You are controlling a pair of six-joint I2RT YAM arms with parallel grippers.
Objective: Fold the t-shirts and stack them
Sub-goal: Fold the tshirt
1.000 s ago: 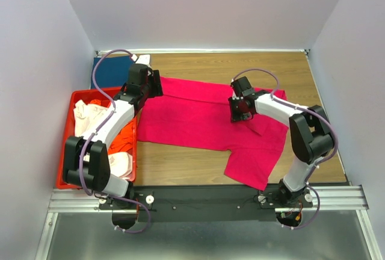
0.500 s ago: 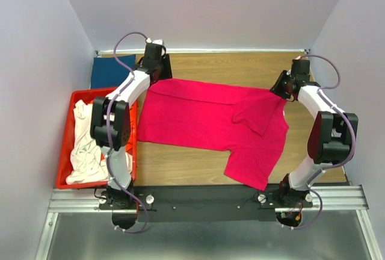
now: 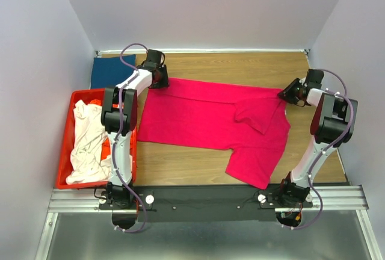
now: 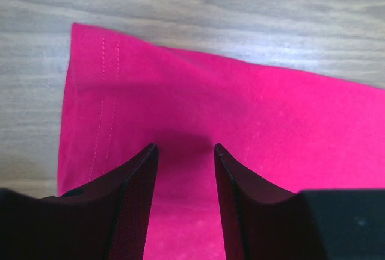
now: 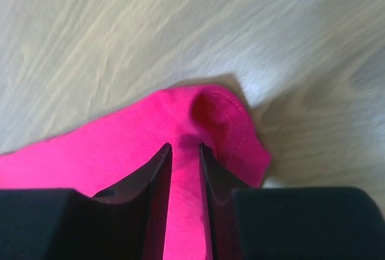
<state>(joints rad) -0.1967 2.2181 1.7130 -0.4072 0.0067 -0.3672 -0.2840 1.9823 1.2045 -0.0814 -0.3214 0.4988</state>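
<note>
At the tabletop's (image 3: 240, 67) left I count one dark blue t-shirt (image 3: 111, 71) and one cream t-shirt (image 3: 84, 139) in the crate (image 3: 64, 145). One magenta t-shirt (image 3: 204, 118) lies spread mid-table. The left end effector (image 4: 183, 147) is released and straddles its corner. The right end effector (image 5: 184, 145) pinches its opposite edge.

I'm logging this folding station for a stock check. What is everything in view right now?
magenta t-shirt: one, bright pink, spread flat across the middle of the table.
dark blue t-shirt: one, lying flat at the far left corner.
cream-white t-shirts: count unclear, heaped in the crate.
orange t-shirt: only a sliver shows, at the crate's right side.
crate: one, red, at the left.
table: one, light wood.
left gripper: black, jaws open over the magenta shirt's far left corner.
right gripper: black, jaws narrow at the shirt's far right edge.
</note>
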